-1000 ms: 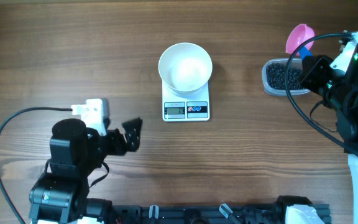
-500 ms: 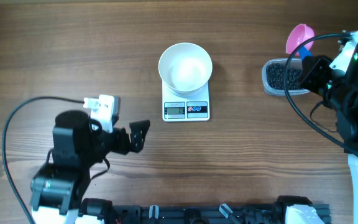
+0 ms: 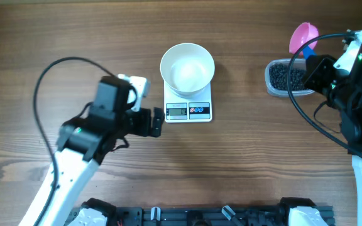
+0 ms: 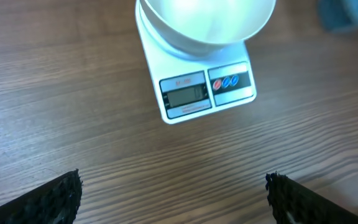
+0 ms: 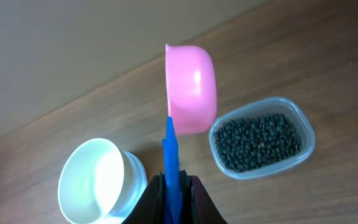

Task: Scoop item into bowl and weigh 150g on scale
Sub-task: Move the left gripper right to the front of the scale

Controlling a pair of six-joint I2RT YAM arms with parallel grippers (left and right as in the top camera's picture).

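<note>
My right gripper (image 5: 173,186) is clamped on the pink scoop (image 5: 191,87) by its blue handle, probably empty, just beside the beads (image 5: 263,140) in the clear tub (image 5: 306,149). I want a shallow dip, a level lift and a slow carry to the bowl (image 3: 187,68) on the scale (image 3: 188,111). My left gripper (image 4: 176,199) hangs wide open and empty.

The white scale (image 4: 204,93) sits in the upper centre of the frame on the wooden desk (image 4: 73,124). Its grey display (image 4: 185,95) and three small round buttons (image 4: 229,81), one red and two blue, face the lower edge. The white bowl (image 4: 207,22) rests on it, cut off by the top edge. The left tool (image 4: 176,199) stands wide open, with its dark fingers (image 4: 55,199) in the two lower corners. A blurred grey-blue shape (image 4: 350,12) fills the upper right corner.
</note>
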